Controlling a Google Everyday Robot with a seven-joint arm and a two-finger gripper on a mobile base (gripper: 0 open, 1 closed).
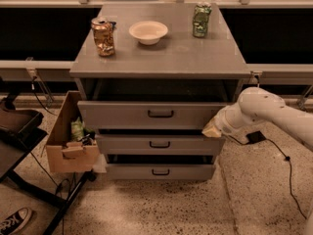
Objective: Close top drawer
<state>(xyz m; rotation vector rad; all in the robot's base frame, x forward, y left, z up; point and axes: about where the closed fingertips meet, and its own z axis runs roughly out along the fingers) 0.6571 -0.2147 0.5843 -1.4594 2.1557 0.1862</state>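
The top drawer (151,114) of the grey cabinet stands pulled out, its tall front panel carrying a small black bar handle (160,114). Its inside is dark and mostly hidden under the cabinet top. My gripper (211,129) is at the end of the white arm, which comes in from the right. It rests against the right end of the top drawer's front, at its lower corner. Below are two shorter grey drawers (159,144), both slightly pulled out.
On the cabinet top (161,58) stand a crumpled orange can (103,36), a white bowl (148,32) and a green can (201,19). A cardboard box (68,138) with items sits left of the cabinet. A black cable (286,170) runs on the floor at right.
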